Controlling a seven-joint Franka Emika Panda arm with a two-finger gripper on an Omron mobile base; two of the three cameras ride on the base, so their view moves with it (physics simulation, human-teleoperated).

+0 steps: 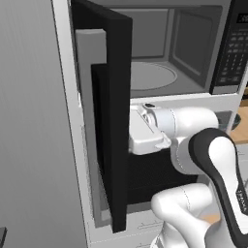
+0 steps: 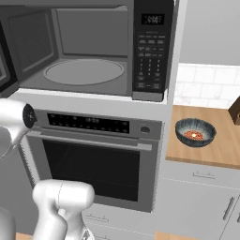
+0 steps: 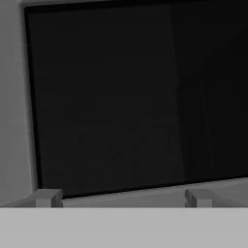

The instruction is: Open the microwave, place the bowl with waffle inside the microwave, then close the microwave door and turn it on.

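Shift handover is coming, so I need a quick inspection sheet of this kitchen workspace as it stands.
Surface: wooden counter right of the oven.
Job's things: microwave empty, turntable bare; microwave door swung open; bowl on the counter, reddish food inside.
Clutter: dark object at the counter's right edge, cut off.
Hand: hand open, holding nothing, facing a dark panel.
Cables: nothing seen.
Surroundings: oven below, tiled wall behind the counter.
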